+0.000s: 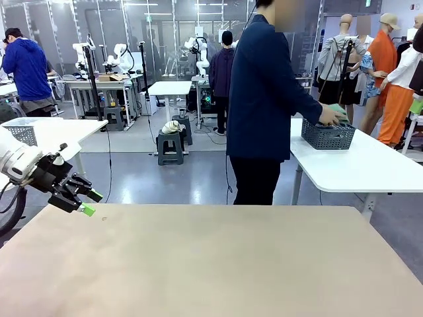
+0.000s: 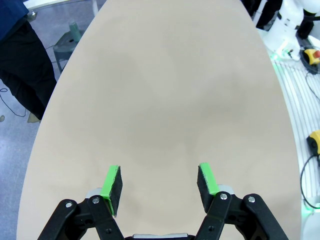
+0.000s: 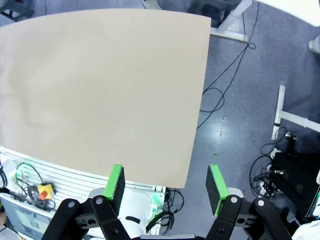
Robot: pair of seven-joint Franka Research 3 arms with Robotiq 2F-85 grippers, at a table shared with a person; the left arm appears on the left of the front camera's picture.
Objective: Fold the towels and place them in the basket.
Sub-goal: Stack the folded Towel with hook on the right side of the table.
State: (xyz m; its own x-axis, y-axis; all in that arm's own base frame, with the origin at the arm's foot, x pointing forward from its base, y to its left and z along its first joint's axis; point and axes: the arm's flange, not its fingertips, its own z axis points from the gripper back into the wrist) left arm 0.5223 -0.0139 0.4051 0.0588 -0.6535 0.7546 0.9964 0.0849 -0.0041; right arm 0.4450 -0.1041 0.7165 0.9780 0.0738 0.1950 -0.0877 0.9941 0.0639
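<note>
Both grippers, left gripper [image 2: 159,186] and right gripper [image 3: 165,188], stand open and hold nothing. Person's hand [image 1: 328,116] holds a green towel [image 1: 339,111] in the basket [image 1: 328,135] on another table; handed over carelessly, it may unfold.

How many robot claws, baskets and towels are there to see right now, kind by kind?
Grippers: 2, left gripper and right gripper, both open and empty.
Baskets: 2, dark basket and paler basket.
Towels: 1, green towel under the person's hand.
Total: 5

the person's hand [image 1: 328,116] hides most of a green towel [image 1: 340,109] in the basket [image 1: 328,136].
</note>
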